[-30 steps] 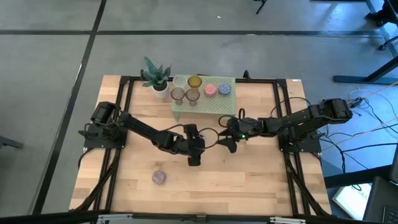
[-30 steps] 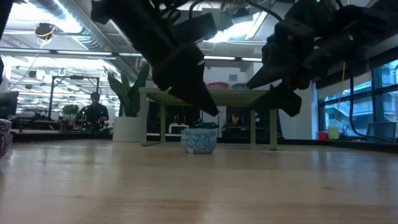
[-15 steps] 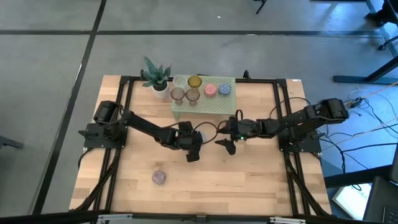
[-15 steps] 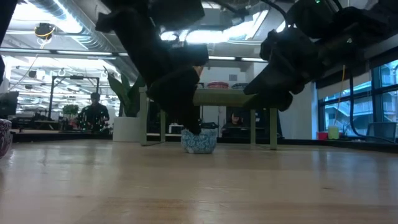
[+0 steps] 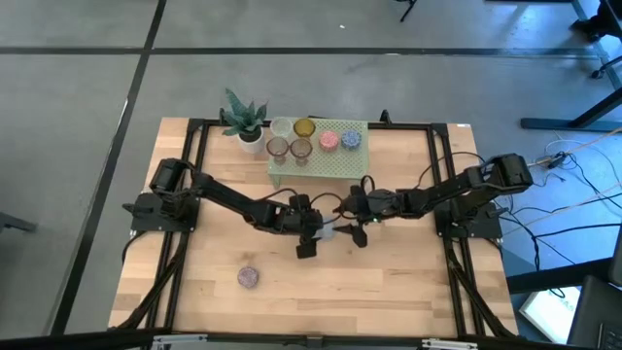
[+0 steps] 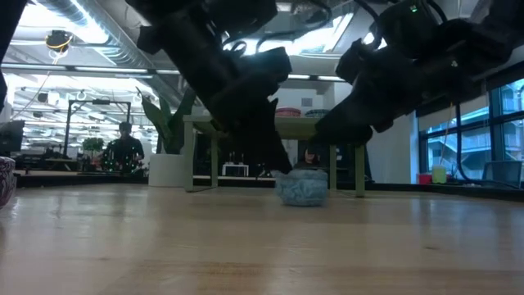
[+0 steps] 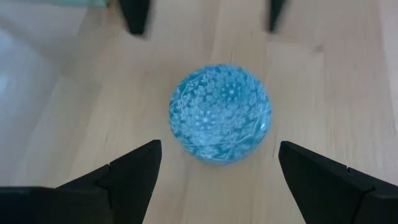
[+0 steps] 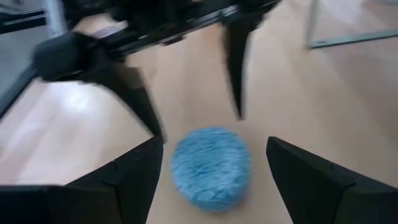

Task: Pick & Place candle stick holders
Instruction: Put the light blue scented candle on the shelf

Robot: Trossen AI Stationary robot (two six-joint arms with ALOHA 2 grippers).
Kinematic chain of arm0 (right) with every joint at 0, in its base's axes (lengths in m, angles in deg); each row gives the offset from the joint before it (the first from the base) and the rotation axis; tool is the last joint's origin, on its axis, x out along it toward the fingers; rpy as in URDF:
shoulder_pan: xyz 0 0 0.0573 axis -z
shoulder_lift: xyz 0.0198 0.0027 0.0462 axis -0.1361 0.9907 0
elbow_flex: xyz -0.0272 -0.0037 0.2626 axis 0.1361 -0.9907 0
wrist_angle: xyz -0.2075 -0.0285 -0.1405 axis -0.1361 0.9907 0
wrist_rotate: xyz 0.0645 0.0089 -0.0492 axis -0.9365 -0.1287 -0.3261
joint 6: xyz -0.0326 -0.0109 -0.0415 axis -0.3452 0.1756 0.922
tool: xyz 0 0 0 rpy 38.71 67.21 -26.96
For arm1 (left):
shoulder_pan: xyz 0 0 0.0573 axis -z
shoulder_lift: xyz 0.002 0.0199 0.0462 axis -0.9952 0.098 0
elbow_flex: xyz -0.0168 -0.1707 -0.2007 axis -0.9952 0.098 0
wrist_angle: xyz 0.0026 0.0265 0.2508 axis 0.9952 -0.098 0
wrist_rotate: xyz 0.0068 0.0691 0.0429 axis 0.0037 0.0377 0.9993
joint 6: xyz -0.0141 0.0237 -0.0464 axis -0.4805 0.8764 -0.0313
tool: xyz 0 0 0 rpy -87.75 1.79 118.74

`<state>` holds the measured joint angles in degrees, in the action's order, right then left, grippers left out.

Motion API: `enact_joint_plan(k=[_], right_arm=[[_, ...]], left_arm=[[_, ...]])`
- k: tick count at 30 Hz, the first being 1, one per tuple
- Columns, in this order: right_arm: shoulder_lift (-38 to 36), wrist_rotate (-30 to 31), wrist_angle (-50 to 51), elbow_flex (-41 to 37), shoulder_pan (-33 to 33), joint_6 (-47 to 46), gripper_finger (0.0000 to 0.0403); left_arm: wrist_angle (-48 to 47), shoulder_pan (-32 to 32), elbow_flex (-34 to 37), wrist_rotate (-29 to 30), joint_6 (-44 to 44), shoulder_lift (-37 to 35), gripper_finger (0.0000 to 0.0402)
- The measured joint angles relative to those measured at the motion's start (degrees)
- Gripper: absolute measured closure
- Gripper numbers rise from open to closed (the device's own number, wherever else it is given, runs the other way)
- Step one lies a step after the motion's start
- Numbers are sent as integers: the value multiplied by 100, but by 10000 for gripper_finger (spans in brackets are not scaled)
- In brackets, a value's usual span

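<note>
— Between your two pincers, what sits on the desk (image 5: 389, 282)?
— Your blue cup (image 7: 220, 113). Your left pincer (image 5: 311, 234) and right pincer (image 5: 354, 226) are both spread wide, one on each side, holding nothing.

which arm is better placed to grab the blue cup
Either, marginally the left. Both open hands, left and right, flank the blue cup on the table. In the left wrist view the cup sits centred between its fingers.

blue holder (image 6: 303, 189) shifted rightward, both grippers closed in around it
</note>
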<state>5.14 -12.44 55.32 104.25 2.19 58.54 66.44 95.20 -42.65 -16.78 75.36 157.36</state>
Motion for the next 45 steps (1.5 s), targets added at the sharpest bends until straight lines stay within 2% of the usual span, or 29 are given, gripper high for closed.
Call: enact_joint_plan(k=[4, 9, 17, 27, 32, 37, 45], right_arm=[[7, -453, -5, 0, -89, -1, 112], [186, -488, -117, 2, -232, 122, 112], [678, -418, -642, 10, -222, 578, 94], [1366, 13, -353, 686, -210, 1312, 47], [1368, 162, 300, 824, -210, 1175, 41], [1368, 164, 359, 776, -219, 1176, 41], [1368, 164, 372, 776, -218, 1195, 54]], left_arm=[[120, 4, 0, 63, 29, 0, 80], [122, 0, 0, 65, 29, 0, 80], [145, 4, 0, -33, 27, 0, 80], [62, 11, 0, -78, -72, -11, 80], [-373, 11, 2, -77, -247, -129, 80], [-821, 11, -1, 186, -586, -221, 80], [-1387, 146, 0, 141, -826, -251, 80]])
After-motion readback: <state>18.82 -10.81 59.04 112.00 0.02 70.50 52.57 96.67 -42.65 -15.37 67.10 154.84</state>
